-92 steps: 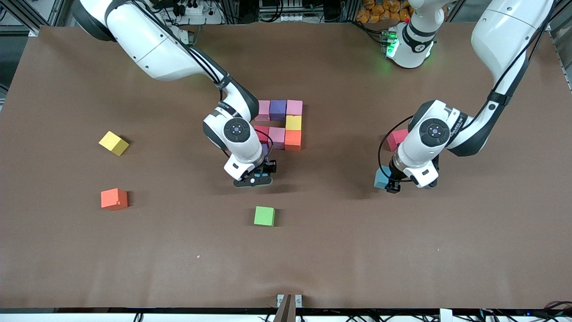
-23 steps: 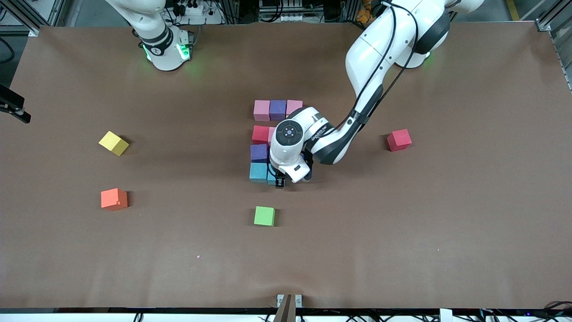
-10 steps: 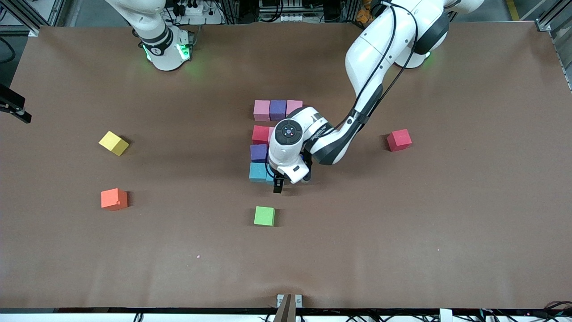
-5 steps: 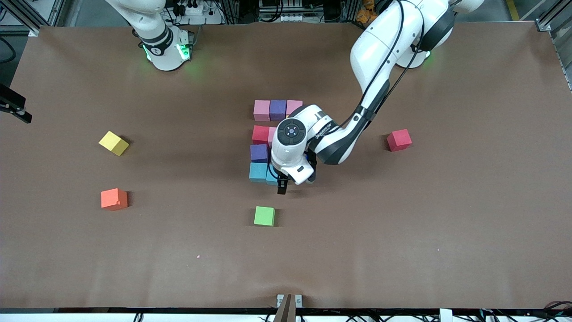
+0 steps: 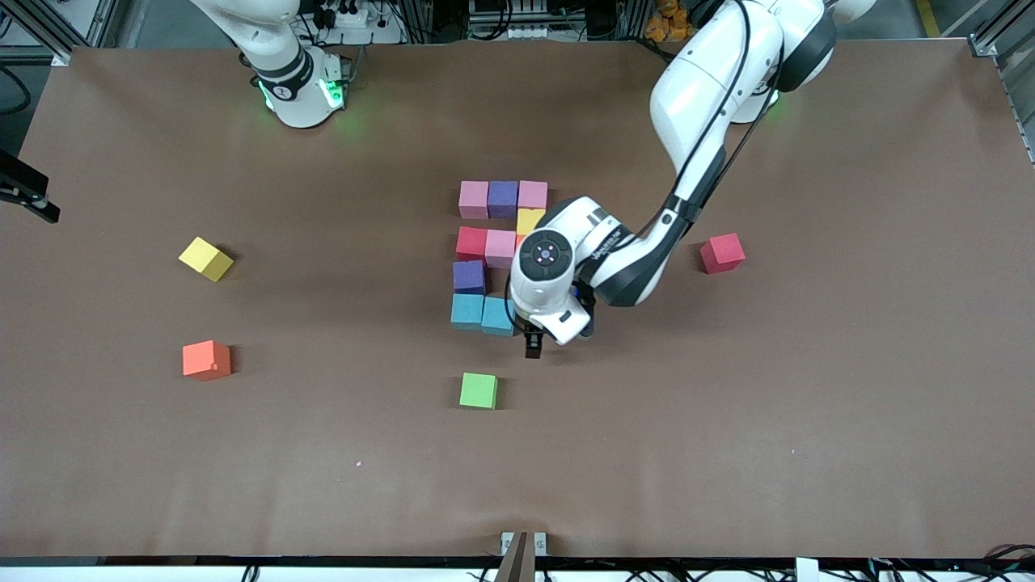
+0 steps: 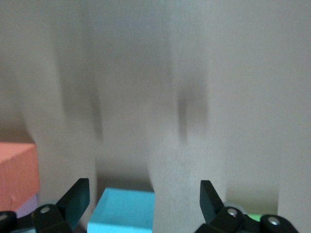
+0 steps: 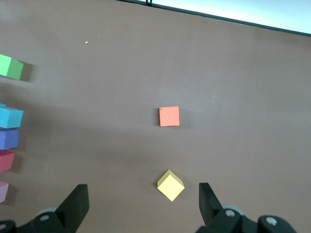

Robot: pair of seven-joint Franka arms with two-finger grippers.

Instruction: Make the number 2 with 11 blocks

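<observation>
The blocks (image 5: 485, 250) lie in a tight multicoloured group mid-table. It runs from a pink-purple-pink row, past a yellow block (image 5: 530, 220) and a red-pink row, to a purple block (image 5: 469, 276) and two light blue ones. My left gripper (image 5: 534, 343) hovers open just off the newer light blue block (image 5: 497, 315), which shows low between its fingers (image 6: 124, 213), apart from both. An orange block (image 6: 17, 170) beside it is mostly hidden by the wrist in the front view. A red block (image 5: 722, 252) lies loose toward the left arm's end. My right gripper (image 7: 143, 201) waits open, high over a loose yellow block (image 7: 170, 185).
A green cube (image 5: 479, 390) sits nearer the front camera than the group. Loose yellow (image 5: 205, 259) and orange (image 5: 206, 360) blocks lie toward the right arm's end. The right arm's base (image 5: 295, 81) stands at the table's edge.
My left gripper has drifted off the light blue block toward the left arm's end, leaving it beside the other light blue one. The yellow and pink blocks are uncovered. The right arm is still.
</observation>
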